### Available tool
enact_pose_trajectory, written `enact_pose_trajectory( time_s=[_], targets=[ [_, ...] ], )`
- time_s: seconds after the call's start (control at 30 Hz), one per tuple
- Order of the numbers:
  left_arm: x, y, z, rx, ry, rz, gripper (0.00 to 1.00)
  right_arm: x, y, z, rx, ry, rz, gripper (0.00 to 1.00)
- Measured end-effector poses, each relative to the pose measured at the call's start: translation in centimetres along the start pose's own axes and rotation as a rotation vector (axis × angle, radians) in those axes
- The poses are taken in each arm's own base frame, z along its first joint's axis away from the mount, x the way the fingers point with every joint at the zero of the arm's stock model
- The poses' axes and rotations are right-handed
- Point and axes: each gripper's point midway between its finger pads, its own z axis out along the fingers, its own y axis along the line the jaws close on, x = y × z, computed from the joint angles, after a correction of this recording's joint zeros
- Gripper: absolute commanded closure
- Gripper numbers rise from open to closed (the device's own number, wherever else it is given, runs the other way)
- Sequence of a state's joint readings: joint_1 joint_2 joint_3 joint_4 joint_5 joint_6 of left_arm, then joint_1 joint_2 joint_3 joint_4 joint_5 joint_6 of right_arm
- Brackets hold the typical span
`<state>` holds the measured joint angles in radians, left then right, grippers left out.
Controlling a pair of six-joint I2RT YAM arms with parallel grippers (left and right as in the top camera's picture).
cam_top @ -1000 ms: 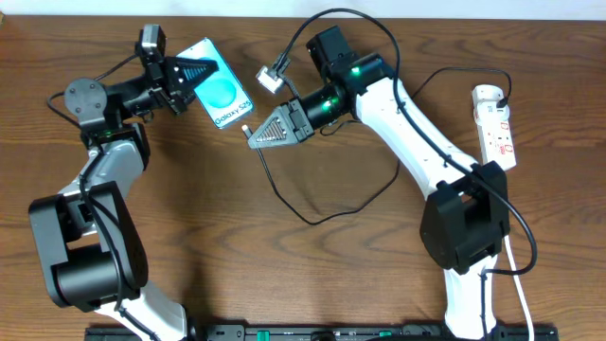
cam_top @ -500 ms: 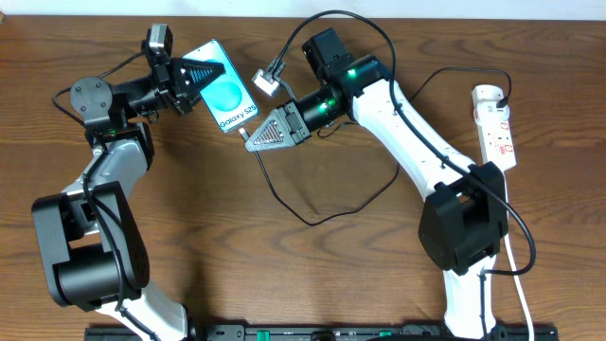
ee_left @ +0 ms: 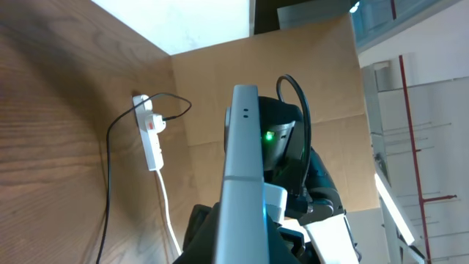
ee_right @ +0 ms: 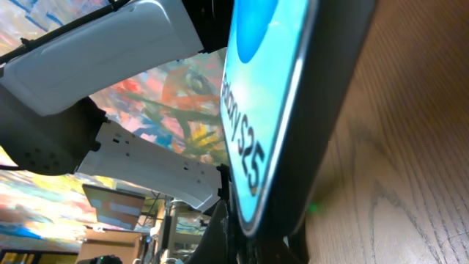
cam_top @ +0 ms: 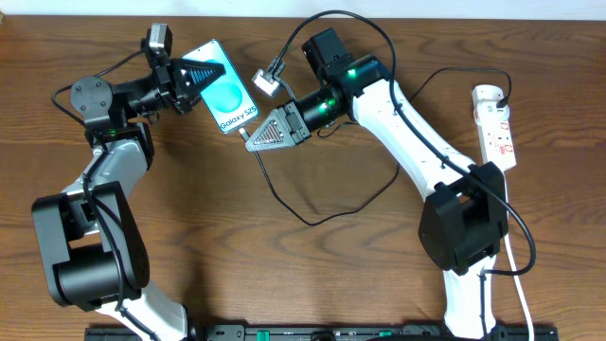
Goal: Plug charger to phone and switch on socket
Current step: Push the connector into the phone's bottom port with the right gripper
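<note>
The phone (cam_top: 227, 95), cyan screen up, is tilted off the table at the back left, with my left gripper (cam_top: 210, 72) shut on its upper end. In the left wrist view the phone (ee_left: 245, 169) stands edge-on between the dark fingers (ee_left: 220, 238). My right gripper (cam_top: 252, 140) is shut on the charger plug, right at the phone's lower edge; the black charger cable (cam_top: 303, 216) loops across the table toward the socket (cam_top: 496, 121). The right wrist view is filled by the phone's lower end (ee_right: 264, 110), and the plug tip is hidden in shadow beneath it.
The white socket (ee_left: 152, 143) lies at the far right with its white cord (cam_top: 519, 275) running toward the front edge. A small camera sits on a bracket at the right wrist. The cable loop lies mid-table.
Over the last second the left gripper carried the phone a little right, nearer the right gripper. Both arms have held still for the last half second.
</note>
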<state>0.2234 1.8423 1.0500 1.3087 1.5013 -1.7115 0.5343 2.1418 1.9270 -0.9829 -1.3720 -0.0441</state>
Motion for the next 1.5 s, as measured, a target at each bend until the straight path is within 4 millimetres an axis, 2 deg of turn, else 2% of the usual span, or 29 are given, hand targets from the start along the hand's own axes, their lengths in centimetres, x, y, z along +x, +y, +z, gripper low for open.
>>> enact_pose_trajectory(
  time_s=[1.5],
  targets=[
    [0.53, 0.26, -0.08, -0.009, 0.033, -0.011, 0.93, -0.09, -0.19, -0.13, 0.009, -0.003, -0.004, 0.99]
  ],
)
